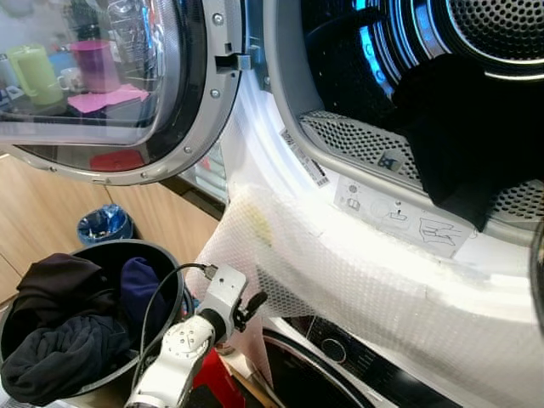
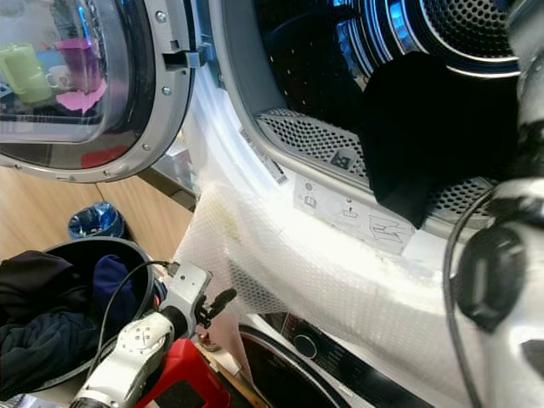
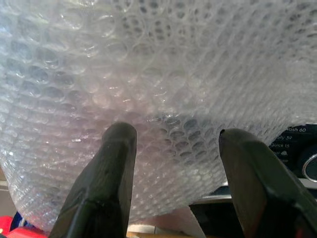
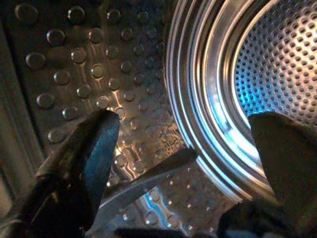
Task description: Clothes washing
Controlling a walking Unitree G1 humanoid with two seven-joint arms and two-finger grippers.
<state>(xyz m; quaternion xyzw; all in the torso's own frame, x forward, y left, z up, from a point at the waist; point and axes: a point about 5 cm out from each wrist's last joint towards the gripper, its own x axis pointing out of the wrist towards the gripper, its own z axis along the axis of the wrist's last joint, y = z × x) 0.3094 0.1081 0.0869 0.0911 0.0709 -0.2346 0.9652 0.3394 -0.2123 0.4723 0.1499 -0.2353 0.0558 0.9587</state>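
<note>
Dark garment (image 1: 463, 136) draped over drum (image 4: 277, 64) lip, may slip out. Right tool (image 4: 183, 163) released inside drum; left tool (image 3: 171, 148) released near bubble wrap (image 1: 357, 280), may snag.

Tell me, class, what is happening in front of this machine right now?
A humanoid robot is loading laundry. Its right gripper is open inside the drum, and a black garment hangs over the drum's lip. Its left gripper is open and holds nothing, facing the bubble wrap draped over the machine's front. More dark clothes wait in the black basket below the open door.
</note>
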